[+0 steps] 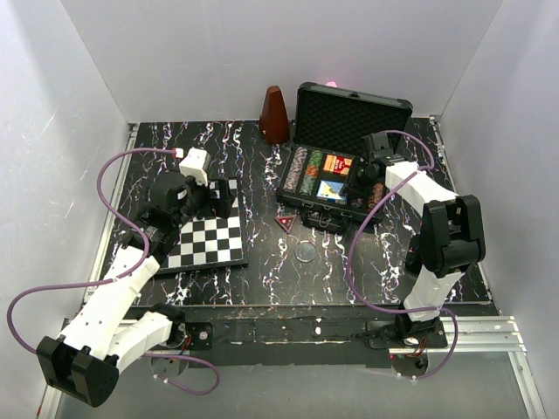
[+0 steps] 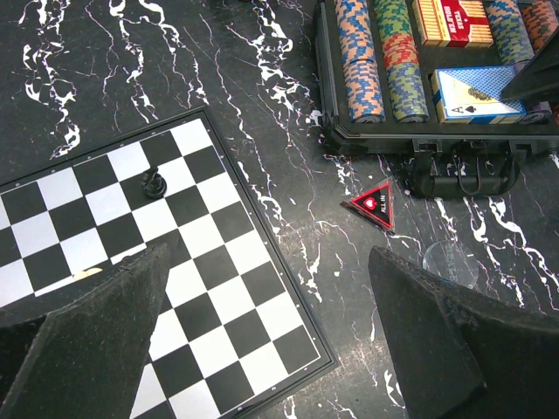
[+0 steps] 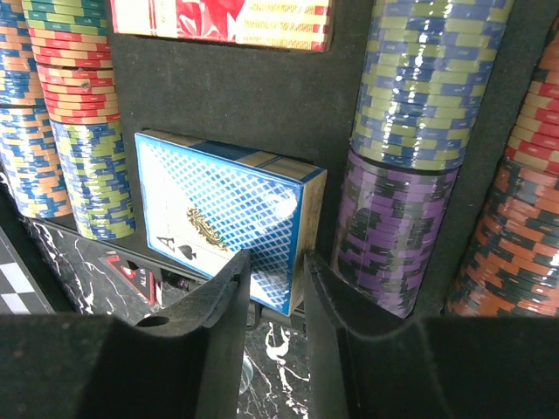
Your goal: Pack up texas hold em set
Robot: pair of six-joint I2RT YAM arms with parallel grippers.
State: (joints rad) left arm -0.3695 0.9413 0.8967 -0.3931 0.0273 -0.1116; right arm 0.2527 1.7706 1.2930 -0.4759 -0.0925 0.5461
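Hovering over the front of the open case (image 1: 354,112), your right gripper (image 3: 275,262) held nothing, jaws a slim gap apart; the blue card box (image 3: 218,218) lay flat in its slot just ahead, long axis running left to right, your wide-open left gripper (image 2: 266,257) farther off above the chessboard (image 2: 105,201).

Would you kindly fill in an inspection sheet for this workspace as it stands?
Surface: black white-veined table.
Job's things: case open; chips in rows, blue card box and red card box inside; red triangular button and clear disc outside on the table.
Clutter: chessboard with a dark piece; brown metronome.
Grippers: left gripper wide open above the chessboard; right gripper fingers narrowly apart, empty, above the blue card box.
Cables: purple cables loop from both arms.
Surroundings: white walls.
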